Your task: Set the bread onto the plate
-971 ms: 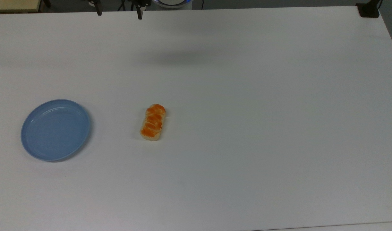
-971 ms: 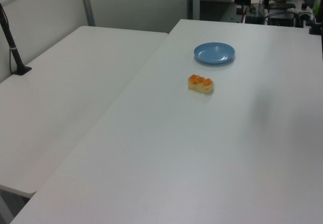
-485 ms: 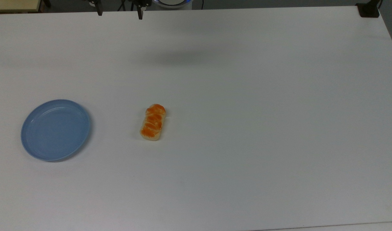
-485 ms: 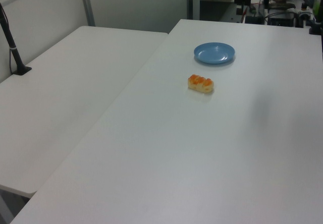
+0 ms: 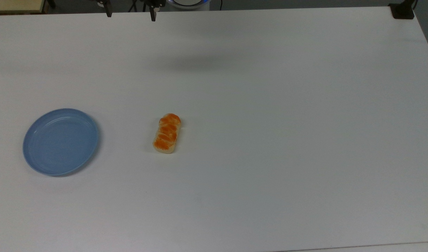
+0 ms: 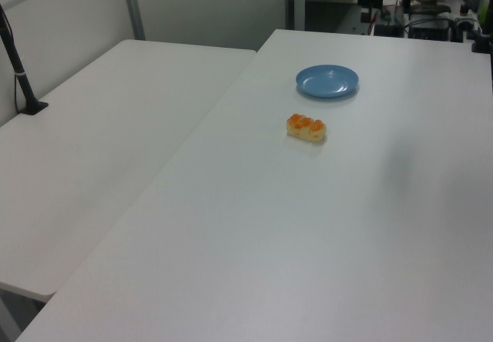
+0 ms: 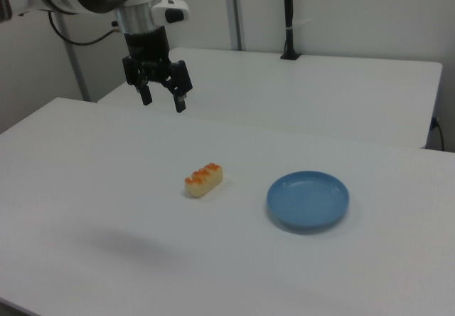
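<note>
The bread is a small bun with an orange-brown lobed top, lying on the white table near the middle. The round light-blue plate sits apart from it toward the top view's left and holds nothing. In the right view the bread lies left of the plate; in the left view the bread lies nearer than the plate. My gripper hangs open and holding nothing, high above the table and behind the bread. In the top view the gripper has its fingertips at the upper edge.
A second white table adjoins on the left view's left, with a black pole clamped to it. A black clamp sits on the table's corner at the top view's upper right. Equipment stands beyond the plate's end of the table.
</note>
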